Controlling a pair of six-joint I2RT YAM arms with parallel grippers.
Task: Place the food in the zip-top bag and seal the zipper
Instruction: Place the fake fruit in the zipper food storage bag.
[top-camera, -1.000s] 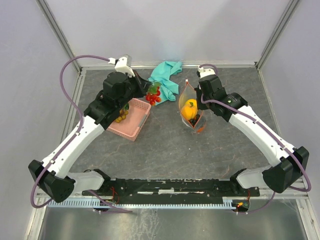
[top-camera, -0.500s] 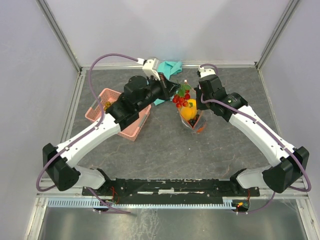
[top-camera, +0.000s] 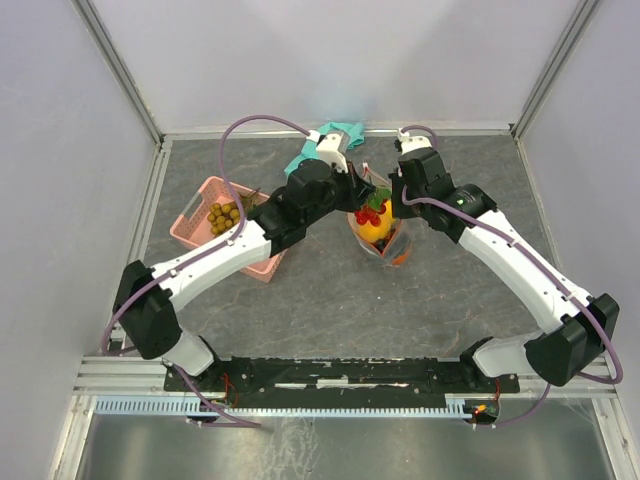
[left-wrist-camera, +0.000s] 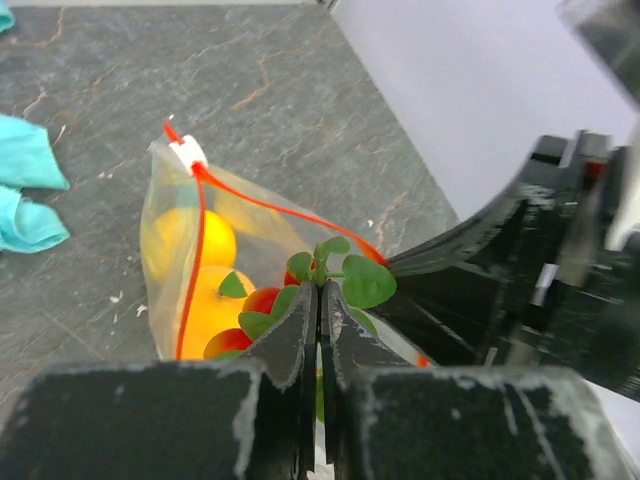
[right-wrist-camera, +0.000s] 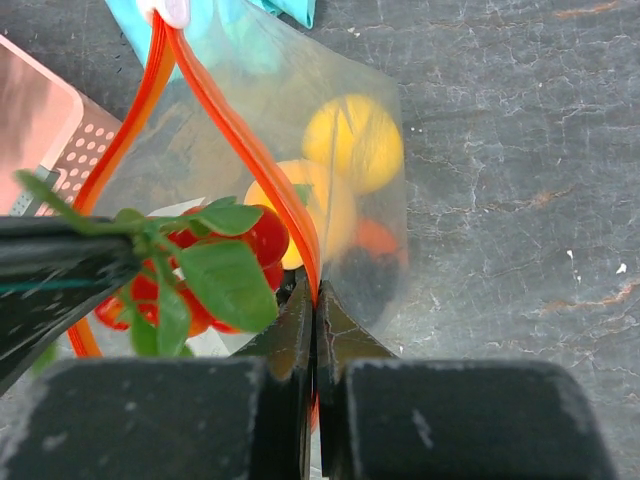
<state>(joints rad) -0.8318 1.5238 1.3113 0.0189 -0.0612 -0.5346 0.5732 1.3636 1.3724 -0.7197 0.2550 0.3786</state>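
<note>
Pale lilac walls (top-camera: 330, 60) enclose a dark, veined stone-look tabletop (top-camera: 330, 290). Mid-table, the right gripper (right-wrist-camera: 312, 300) pinches the zipper (right-wrist-camera: 243, 150) of the zip-top bag (top-camera: 390, 245). The left gripper (left-wrist-camera: 320, 300), clamped on a red-berry sprig (left-wrist-camera: 360, 285), hangs over its mouth.

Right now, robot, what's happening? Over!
Left gripper shut on red berries above bag mouth. Right gripper pinching zipper, bag open. Brown berries in basket. Nothing blocking.

- We can read no text, label, brand, number or sign in any of the three views.
- The zip-top bag (top-camera: 390, 240) and the pink basket (top-camera: 262, 266) show us no legible marking.
</note>
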